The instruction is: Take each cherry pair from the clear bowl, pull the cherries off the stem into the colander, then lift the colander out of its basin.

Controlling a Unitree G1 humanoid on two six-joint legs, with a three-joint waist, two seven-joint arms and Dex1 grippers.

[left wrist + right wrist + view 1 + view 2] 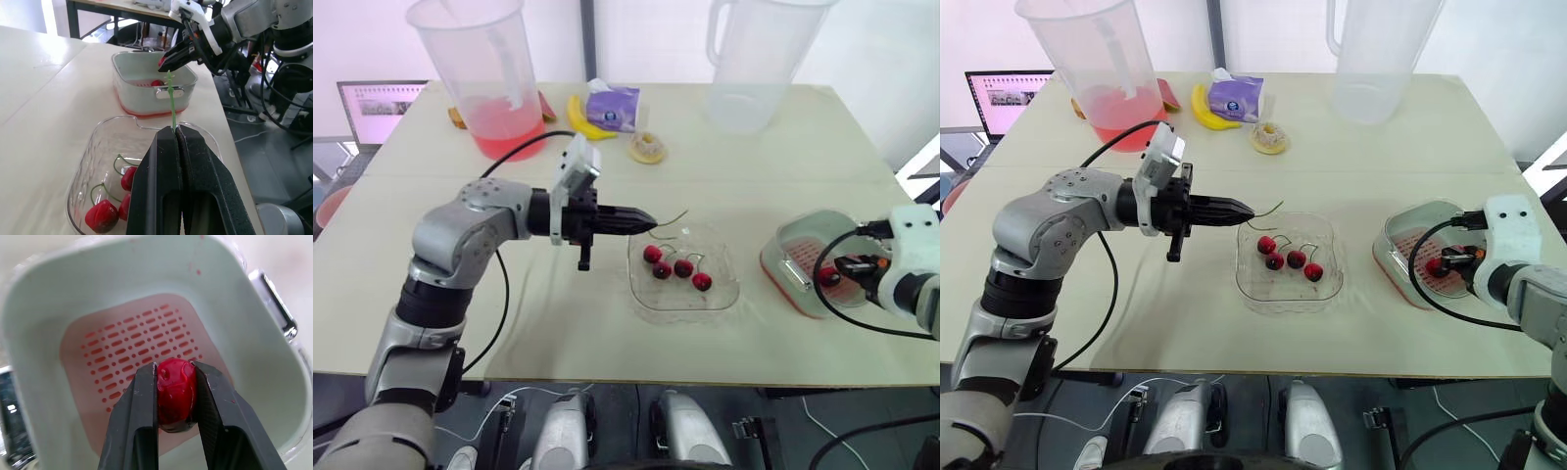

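Far-left clutter: a pitcher of pink liquid [494, 88], a banana [579, 117] and a purple packet [613, 106] stand well beyond the clear bowl [651, 299], toward the far edge. Bare table [558, 328] lies between them and the bowl.
Left gripper: the left gripper [174, 130] reaches in from the bowl's left. Its tips are over the bowl's far-left corner, and its fingers are clenched flat together on a thin green stem [170, 100].
Stem: it pokes out past the fingertips, over the bowl's far rim.
Clear bowl: shallow and square with rounded corners. A band of bare table separates its near rim from the table's front edge.
Cherries: four cherries [683, 267], stems attached, cluster in the bowl's left and middle, leaving its right side open.
Empty pitcher: a clear empty pitcher [754, 69] stands well beyond the bowl's far-right corner.
Gap: an open strip of table runs between the bowl's right rim and the basin [771, 276].
Colander: the pale colander [800, 238] sits inside the red-rimmed basin, right of the bowl and apart from it. Its floor is slotted, and a metal handle [169, 92] faces the bowl.
Right gripper: the right gripper [175, 366] comes in from the side away from the bowl. It is over the colander's interior and pinches one cherry [176, 396], which hangs above the slotted floor, clear of all four walls.
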